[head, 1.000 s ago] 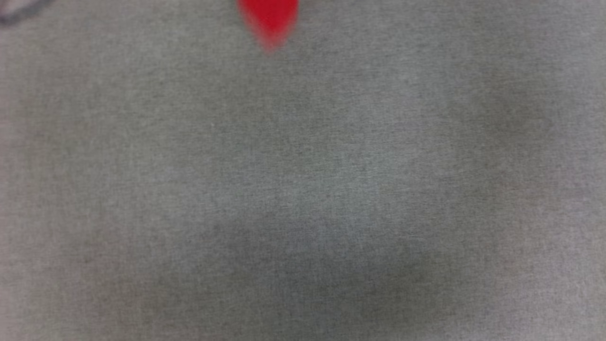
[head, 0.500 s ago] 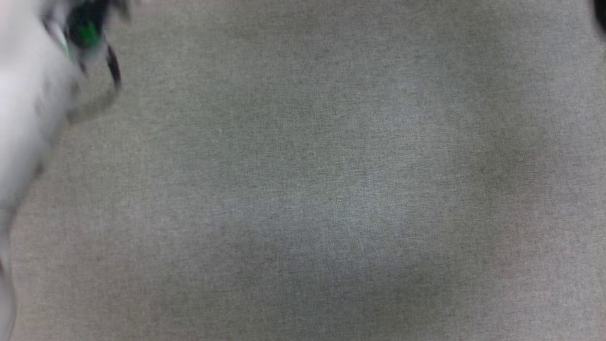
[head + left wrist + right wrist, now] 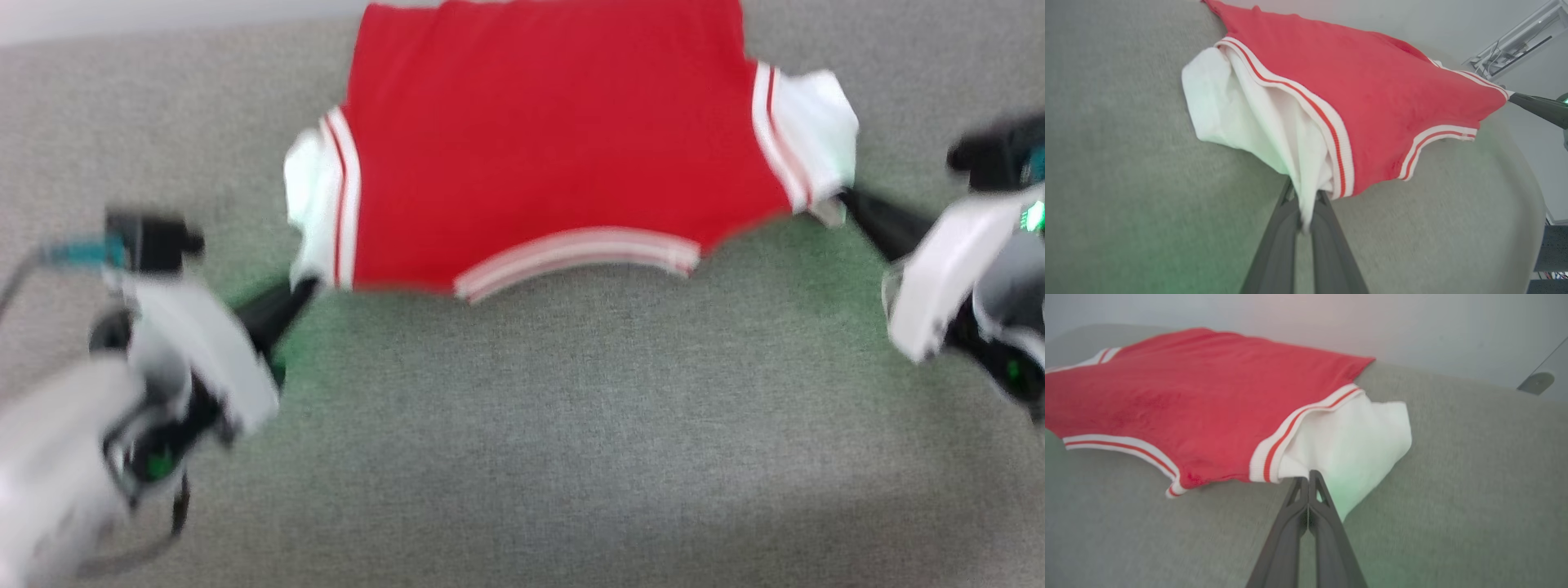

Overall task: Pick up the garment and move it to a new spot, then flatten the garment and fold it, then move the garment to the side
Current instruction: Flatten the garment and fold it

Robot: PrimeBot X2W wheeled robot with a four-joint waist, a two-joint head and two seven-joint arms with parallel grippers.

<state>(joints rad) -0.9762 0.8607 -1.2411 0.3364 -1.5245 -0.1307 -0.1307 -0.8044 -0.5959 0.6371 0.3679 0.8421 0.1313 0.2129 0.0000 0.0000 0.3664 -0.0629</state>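
Observation:
The garment (image 3: pixel 555 147) is bright red with white end panels and thin white stripes, and it is stretched out wide over the grey cloth surface (image 3: pixel 522 425). My left gripper (image 3: pixel 304 287) is shut on the lower corner of the left white panel (image 3: pixel 1241 110); in the left wrist view the white cloth is pinched between my left gripper's (image 3: pixel 1306 198) fingers. My right gripper (image 3: pixel 841 198) is shut on the lower corner of the right white panel (image 3: pixel 1355 437), its tips (image 3: pixel 1309 476) meeting at the hem. The garment's (image 3: pixel 1188 392) far edge lies near the back of the surface.
The grey cloth surface spreads wide in front of the garment. Its far edge (image 3: pixel 163 37) meets a pale background. A metal frame (image 3: pixel 1515 45) stands beyond the surface in the left wrist view. A grey disc (image 3: pixel 1535 380) sits past the edge in the right wrist view.
The head camera has swung: earlier it showed blurred grey cloth with a red tip, then a passing arm. Now the spread garment and both grippers are in view.

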